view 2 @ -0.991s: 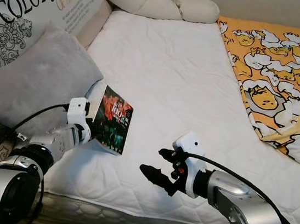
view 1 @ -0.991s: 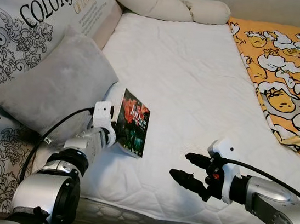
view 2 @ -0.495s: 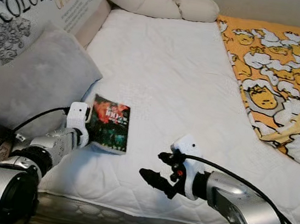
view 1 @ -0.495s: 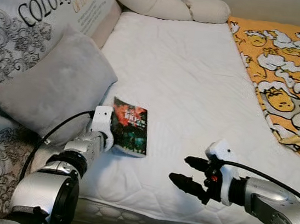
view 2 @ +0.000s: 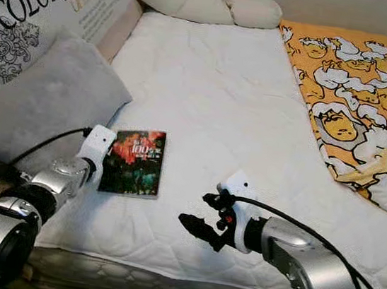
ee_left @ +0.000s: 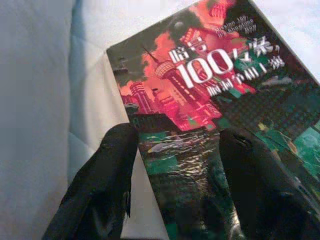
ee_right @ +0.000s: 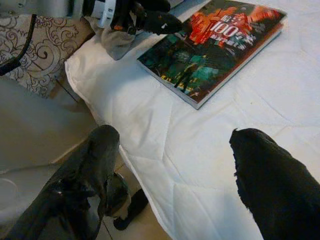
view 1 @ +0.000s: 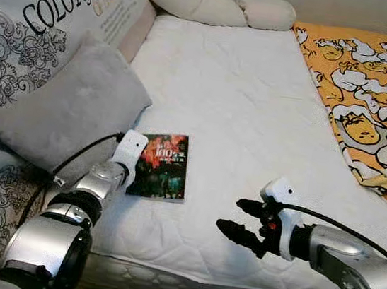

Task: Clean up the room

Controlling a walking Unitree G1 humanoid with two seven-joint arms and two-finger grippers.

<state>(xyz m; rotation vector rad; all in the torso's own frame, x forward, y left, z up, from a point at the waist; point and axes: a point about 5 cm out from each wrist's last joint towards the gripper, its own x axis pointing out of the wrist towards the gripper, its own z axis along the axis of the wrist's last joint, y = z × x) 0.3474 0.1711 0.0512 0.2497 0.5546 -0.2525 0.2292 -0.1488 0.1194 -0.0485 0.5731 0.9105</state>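
Observation:
A book [view 1: 163, 165] with a red and green cover lies flat on the white mattress [view 1: 243, 94], close to its left side. My left gripper [ee_left: 177, 150] is at the book's near-left corner. Its black fingers [ee_left: 112, 165] are open and spread over the cover [ee_left: 210, 75], not clamped on it. My right gripper [view 1: 230, 215] hovers open above the mattress near the front edge, a short way right of the book. In the right wrist view the book [ee_right: 215, 40] lies ahead of the open right gripper [ee_right: 175, 140], with nothing between its fingers.
A grey pillow [view 1: 70, 107] leans beside the book on the left, in front of a large printed cushion [view 1: 46, 18]. A cream bolster [view 1: 212, 4] lies at the head of the bed. An orange patterned blanket [view 1: 371, 96] covers the right side. The mattress's front edge [view 1: 197, 277] is near.
The book stood tilted up in my left gripper a second ago; it now lies flat on the mattress with the fingers spread over it. The right arm has barely moved.

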